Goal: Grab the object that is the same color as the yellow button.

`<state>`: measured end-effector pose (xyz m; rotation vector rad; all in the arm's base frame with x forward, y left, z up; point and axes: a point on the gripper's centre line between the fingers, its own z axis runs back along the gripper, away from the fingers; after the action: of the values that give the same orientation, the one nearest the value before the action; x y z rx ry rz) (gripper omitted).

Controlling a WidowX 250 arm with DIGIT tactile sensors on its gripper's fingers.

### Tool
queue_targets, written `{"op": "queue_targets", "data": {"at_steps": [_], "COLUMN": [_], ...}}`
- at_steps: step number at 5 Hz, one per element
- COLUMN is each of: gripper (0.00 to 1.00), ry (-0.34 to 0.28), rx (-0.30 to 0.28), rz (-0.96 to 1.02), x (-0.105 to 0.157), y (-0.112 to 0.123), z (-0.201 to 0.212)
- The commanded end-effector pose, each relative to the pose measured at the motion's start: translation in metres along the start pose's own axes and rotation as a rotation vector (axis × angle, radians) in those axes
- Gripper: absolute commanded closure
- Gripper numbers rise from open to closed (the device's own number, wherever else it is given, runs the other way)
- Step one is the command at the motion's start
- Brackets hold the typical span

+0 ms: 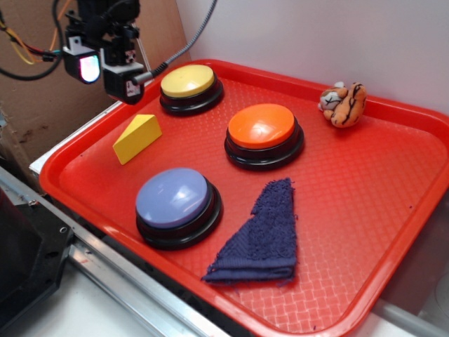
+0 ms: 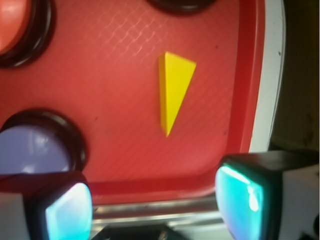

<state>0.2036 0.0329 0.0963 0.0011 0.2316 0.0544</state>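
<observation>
The object, a small yellow wedge block (image 1: 137, 137), lies on the red tray (image 1: 365, 210) near its left rim. The yellow button (image 1: 188, 82) with a pale yellow dome on a black base stands behind it at the tray's back left. My gripper (image 1: 105, 70) hangs open and empty in the air above the tray's left rim, up and to the left of the wedge. In the wrist view the wedge (image 2: 173, 89) lies flat on the tray well ahead of my open gripper (image 2: 157, 205), whose glowing pads (image 2: 242, 202) stand wide apart with nothing between them.
An orange button (image 1: 263, 130) stands mid-tray and a lavender-blue button (image 1: 175, 200) at the front left. A folded dark blue cloth (image 1: 266, 235) lies at the front. A small orange plush toy (image 1: 344, 104) sits at the back right. Cardboard and cables are behind the arm.
</observation>
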Motion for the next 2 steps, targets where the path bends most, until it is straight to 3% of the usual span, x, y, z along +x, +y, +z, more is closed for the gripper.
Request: {"op": "queue_targets", "data": {"at_steps": [1, 2], "gripper": [0.0, 0.0], "ry": [-0.014, 0.021], "rx": [0.001, -0.03], "rz": [-0.005, -0.016], "x": [0.025, 0.028], "y": [0.027, 0.027], "z": [-0.013, -0.032]}}
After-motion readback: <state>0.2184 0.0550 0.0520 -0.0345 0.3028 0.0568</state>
